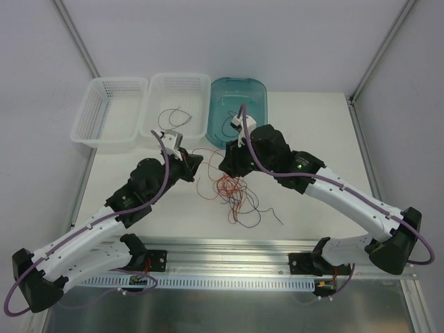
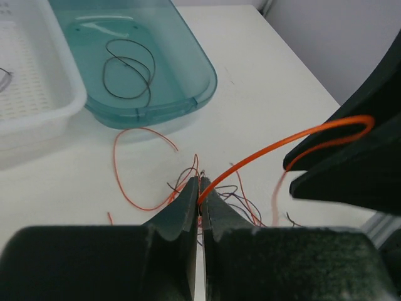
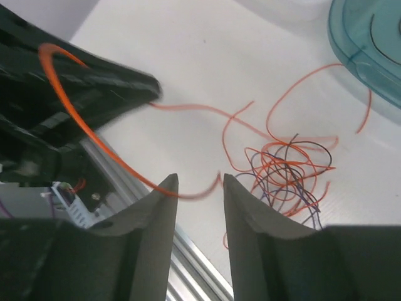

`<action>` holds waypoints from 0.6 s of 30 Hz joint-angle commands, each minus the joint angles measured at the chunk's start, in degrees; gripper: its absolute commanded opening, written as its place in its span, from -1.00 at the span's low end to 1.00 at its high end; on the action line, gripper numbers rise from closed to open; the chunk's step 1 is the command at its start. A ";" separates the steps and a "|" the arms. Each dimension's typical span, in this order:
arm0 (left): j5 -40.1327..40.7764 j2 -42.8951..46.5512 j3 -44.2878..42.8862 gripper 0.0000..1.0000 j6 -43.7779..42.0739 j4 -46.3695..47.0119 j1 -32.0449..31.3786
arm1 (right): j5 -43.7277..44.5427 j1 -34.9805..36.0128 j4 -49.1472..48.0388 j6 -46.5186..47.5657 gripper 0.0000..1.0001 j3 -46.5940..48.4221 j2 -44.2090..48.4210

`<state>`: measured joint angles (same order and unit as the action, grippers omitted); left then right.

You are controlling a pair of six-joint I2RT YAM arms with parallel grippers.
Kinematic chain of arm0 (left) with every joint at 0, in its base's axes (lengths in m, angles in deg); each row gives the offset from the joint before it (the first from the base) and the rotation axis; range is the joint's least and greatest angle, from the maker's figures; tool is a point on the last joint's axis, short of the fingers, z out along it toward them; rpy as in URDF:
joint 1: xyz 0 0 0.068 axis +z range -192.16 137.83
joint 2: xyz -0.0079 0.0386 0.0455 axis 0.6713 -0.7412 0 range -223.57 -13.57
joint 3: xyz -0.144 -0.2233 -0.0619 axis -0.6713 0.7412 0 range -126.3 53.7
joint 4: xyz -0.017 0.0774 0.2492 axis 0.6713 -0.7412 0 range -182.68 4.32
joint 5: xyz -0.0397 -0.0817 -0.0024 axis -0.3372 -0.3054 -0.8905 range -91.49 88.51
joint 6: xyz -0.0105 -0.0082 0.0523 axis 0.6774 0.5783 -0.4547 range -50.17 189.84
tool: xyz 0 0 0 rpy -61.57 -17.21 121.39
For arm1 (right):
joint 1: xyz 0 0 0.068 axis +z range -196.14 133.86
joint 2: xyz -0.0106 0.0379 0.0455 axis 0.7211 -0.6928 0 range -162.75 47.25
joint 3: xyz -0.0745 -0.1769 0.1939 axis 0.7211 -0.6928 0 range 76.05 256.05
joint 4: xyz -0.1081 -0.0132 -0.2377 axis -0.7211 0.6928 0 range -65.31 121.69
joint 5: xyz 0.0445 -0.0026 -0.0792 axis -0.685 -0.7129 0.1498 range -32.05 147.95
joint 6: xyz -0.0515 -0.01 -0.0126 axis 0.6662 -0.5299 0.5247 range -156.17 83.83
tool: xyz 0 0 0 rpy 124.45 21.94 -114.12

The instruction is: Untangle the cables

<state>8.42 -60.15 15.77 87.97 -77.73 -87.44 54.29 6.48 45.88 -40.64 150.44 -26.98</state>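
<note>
A tangle of red-orange and black cables (image 1: 234, 194) lies on the table between my two arms. My left gripper (image 2: 200, 182) is shut on one red-orange cable (image 2: 276, 145). That cable arcs up and right over the dark fingers of my right gripper (image 1: 223, 165). In the right wrist view the right gripper (image 3: 199, 182) stands open. The same orange cable (image 3: 81, 125) runs loose and blurred across the gap at its tips. The tangle (image 3: 288, 169) lies just right of those tips.
A teal bin (image 1: 258, 90) at the back holds a coiled black cable (image 2: 128, 69). Left of it stand two white baskets (image 1: 111, 111) (image 1: 198, 87); the nearer one holds thin dark wires (image 1: 172, 115). A metal rail (image 1: 229, 251) runs along the near edge.
</note>
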 commanded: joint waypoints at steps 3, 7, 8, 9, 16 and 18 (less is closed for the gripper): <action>10.73 2.21 -13.64 -1.00 -6.08 -8.11 2.47 | 1.99 -0.06 0.08 0.69 0.17 -4.24 2.95; 14.51 0.54 -22.61 -1.00 -11.00 -15.05 5.19 | 0.24 0.20 1.13 3.85 0.61 -7.94 7.87; 15.22 0.10 -26.28 -1.00 -12.93 -17.15 6.24 | -0.64 0.38 1.22 4.03 0.74 -8.81 9.10; 17.14 -0.86 -27.97 -1.00 -13.99 -17.78 6.51 | -0.99 0.38 0.96 5.60 0.78 -10.74 11.81; 24.79 -6.14 -45.70 -1.00 -27.59 -19.72 8.01 | 2.59 0.47 0.25 10.44 0.95 -18.74 20.71; 25.68 -9.21 -50.54 -1.00 -31.03 -19.72 9.49 | 5.05 0.47 1.13 10.62 0.96 -20.33 20.71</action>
<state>29.25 -66.60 -27.90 66.41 -96.90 -79.84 55.44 6.63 47.44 -32.51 132.46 -6.09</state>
